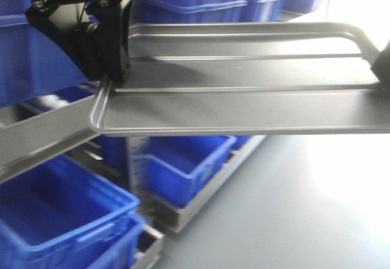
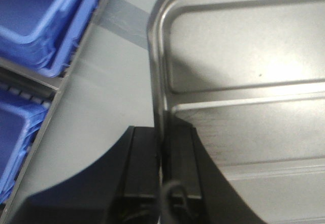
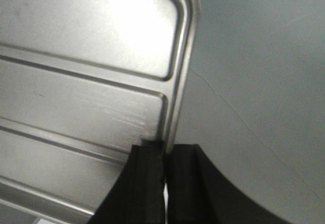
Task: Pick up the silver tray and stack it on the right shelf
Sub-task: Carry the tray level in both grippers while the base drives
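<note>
The silver tray (image 1: 244, 107) is held level in the air, its two long ridges running across its floor. My left gripper (image 1: 116, 77) is shut on its left rim; in the left wrist view the gripper (image 2: 163, 137) pinches the rim of the tray (image 2: 244, 56). My right gripper (image 1: 381, 68) is shut on the right rim, and the right wrist view shows this gripper (image 3: 163, 150) clamping the tray's (image 3: 86, 82) edge. A sloping steel bar (image 1: 36, 138) lies just under the tray's left corner. No rollers or holes show on it, so I cannot tell if it belongs to the right shelf.
Blue plastic bins sit on low racks below the tray (image 1: 183, 165) and at the front left (image 1: 55, 214), with more stacked behind (image 1: 244, 0). Grey floor (image 1: 304, 208) spreads to the right. Blue bins (image 2: 40, 21) also show in the left wrist view.
</note>
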